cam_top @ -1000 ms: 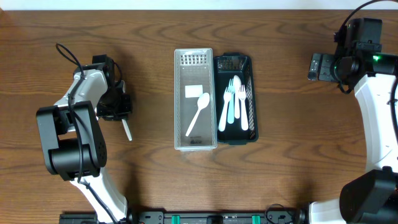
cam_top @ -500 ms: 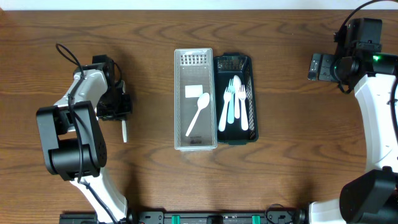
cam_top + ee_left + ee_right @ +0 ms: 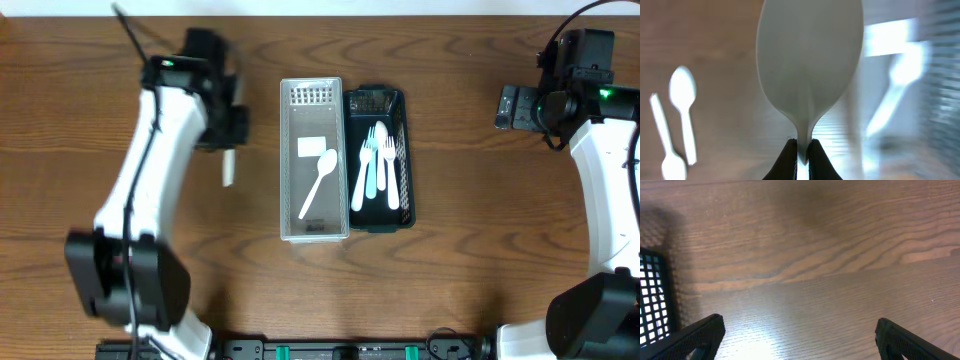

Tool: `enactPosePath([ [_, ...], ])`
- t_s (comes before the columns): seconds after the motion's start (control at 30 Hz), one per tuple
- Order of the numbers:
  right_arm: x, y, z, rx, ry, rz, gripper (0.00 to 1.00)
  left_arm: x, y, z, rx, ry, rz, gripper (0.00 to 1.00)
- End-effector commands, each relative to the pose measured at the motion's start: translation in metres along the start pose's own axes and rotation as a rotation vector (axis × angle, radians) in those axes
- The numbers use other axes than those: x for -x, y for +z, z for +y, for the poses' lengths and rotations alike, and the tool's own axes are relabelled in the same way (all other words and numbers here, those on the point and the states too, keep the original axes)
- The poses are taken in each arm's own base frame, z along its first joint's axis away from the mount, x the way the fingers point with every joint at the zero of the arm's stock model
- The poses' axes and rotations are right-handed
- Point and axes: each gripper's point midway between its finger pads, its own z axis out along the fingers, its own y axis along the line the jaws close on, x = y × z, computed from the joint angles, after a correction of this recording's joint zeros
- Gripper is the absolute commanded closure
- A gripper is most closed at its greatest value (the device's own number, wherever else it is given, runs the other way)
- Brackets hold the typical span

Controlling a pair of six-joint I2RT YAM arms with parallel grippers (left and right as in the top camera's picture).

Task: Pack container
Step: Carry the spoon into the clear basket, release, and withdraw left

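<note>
My left gripper (image 3: pixel 228 152) is shut on the handle of a white plastic spoon (image 3: pixel 228 172) and holds it over the table just left of the clear tray (image 3: pixel 287 160). In the left wrist view the jaws (image 3: pixel 801 152) pinch the handle and the spoon's bowl (image 3: pixel 810 60) fills the middle. The tray holds another white spoon (image 3: pixel 320 180) and a white label (image 3: pixel 312 146). A black mesh basket (image 3: pixel 404 120) beside it holds several white and light blue forks and spoons (image 3: pixel 376 175). My right gripper (image 3: pixel 510 107) is open and empty at the far right, with its fingers wide apart (image 3: pixel 800 335).
The tray and basket stand side by side in the table's middle. The basket's corner (image 3: pixel 650 295) shows at the left of the right wrist view, over bare wood. The left wrist view is blurred, with white spoon shapes (image 3: pixel 682 100) at its left.
My left arm has swung from the table's left side up and to the right, carrying the spoon close to the clear tray. The right arm has not moved.
</note>
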Motion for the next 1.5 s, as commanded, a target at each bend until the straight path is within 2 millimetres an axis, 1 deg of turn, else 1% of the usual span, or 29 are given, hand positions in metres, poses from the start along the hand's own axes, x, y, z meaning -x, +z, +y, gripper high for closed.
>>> enactPosePath([
  [0.0, -0.002, 0.004, -0.004, -0.014, -0.008, 0.010, 0.01, -0.006, -0.011, -0.042, -0.029, -0.002, -0.021, 0.94],
  [0.07, -0.001, 0.004, -0.004, -0.014, -0.008, 0.010, 0.01, -0.012, -0.010, -0.066, -0.044, 0.013, -0.012, 0.94],
  [0.13, -0.001, 0.004, -0.004, -0.014, -0.008, 0.010, 0.01, -0.017, -0.004, -0.086, -0.051, 0.037, -0.004, 0.94],
  [0.23, -0.001, 0.004, -0.004, -0.014, -0.008, 0.009, 0.01, -0.020, 0.010, -0.105, -0.054, 0.034, 0.004, 0.94],
  [0.3, -0.001, 0.004, -0.004, -0.013, -0.008, 0.007, 0.01, -0.021, 0.025, -0.111, -0.049, 0.022, 0.026, 0.94],
  [0.43, 0.000, 0.004, -0.004, -0.012, -0.007, 0.003, 0.01, -0.025, 0.055, -0.116, -0.031, 0.019, 0.088, 0.94],
  [0.53, 0.000, 0.004, -0.004, -0.012, -0.007, 0.003, 0.01, -0.030, 0.072, -0.118, -0.018, 0.026, 0.131, 0.93],
  [0.57, 0.000, 0.004, -0.004, -0.012, -0.007, 0.003, 0.01, -0.031, 0.075, -0.118, -0.015, 0.028, 0.138, 0.86],
  [0.6, 0.000, 0.004, -0.004, -0.012, -0.007, 0.003, 0.01, -0.031, 0.077, -0.118, -0.013, 0.028, 0.142, 0.74],
  [0.63, 0.000, 0.004, -0.004, -0.013, -0.008, 0.003, 0.01, -0.031, 0.077, -0.118, -0.013, 0.028, 0.142, 0.67],
  [0.7, 0.000, 0.004, -0.004, -0.013, -0.008, 0.003, 0.01, -0.029, 0.073, -0.118, -0.018, 0.046, 0.131, 0.64],
  [0.8, 0.000, 0.004, -0.004, -0.014, -0.012, 0.003, 0.01, -0.021, 0.058, -0.115, -0.022, 0.102, 0.090, 0.54],
  [0.87, 0.000, 0.004, -0.004, -0.014, -0.019, 0.003, 0.01, -0.016, 0.041, -0.102, 0.028, 0.126, 0.048, 0.46],
  [0.9, 0.000, 0.004, -0.004, -0.014, -0.023, 0.004, 0.01, -0.012, 0.030, -0.092, 0.066, 0.136, 0.020, 0.41],
  [0.97, -0.001, 0.004, -0.004, -0.014, -0.023, 0.007, 0.01, -0.006, 0.005, -0.071, 0.142, 0.137, -0.043, 0.32],
  [1.03, -0.002, 0.004, -0.004, -0.014, -0.024, 0.012, 0.01, 0.000, -0.020, -0.048, 0.209, 0.103, -0.114, 0.23],
  [1.1, -0.004, 0.004, -0.004, -0.014, -0.024, 0.021, 0.01, 0.006, -0.046, -0.020, 0.248, 0.041, -0.184, 0.15],
  [1.17, -0.007, 0.004, -0.004, -0.014, -0.025, 0.031, 0.01, 0.008, -0.068, 0.012, 0.266, -0.048, -0.234, 0.12],
  [1.2, -0.007, 0.004, -0.004, -0.015, -0.025, 0.034, 0.01, 0.008, -0.075, 0.028, 0.277, -0.093, -0.247, 0.11],
  [1.27, -0.009, 0.003, -0.004, -0.015, -0.026, 0.041, 0.01, 0.005, -0.083, 0.068, 0.313, -0.186, -0.254, 0.05],
  [1.3, -0.009, 0.003, -0.004, -0.015, -0.026, 0.041, 0.01, 0.002, -0.085, 0.091, 0.338, -0.228, -0.241, 0.02],
  [1.33, -0.009, 0.003, -0.004, -0.015, -0.026, 0.041, 0.01, -0.002, -0.083, 0.109, 0.356, -0.253, -0.225, 0.00],
  [1.43, -0.009, 0.003, -0.004, -0.015, -0.026, 0.041, 0.01, -0.015, -0.070, 0.151, 0.390, -0.315, -0.159, 0.02],
  [1.47, -0.009, 0.003, -0.004, -0.015, -0.026, 0.041, 0.01, -0.019, -0.062, 0.160, 0.373, -0.316, -0.131, 0.02],
])
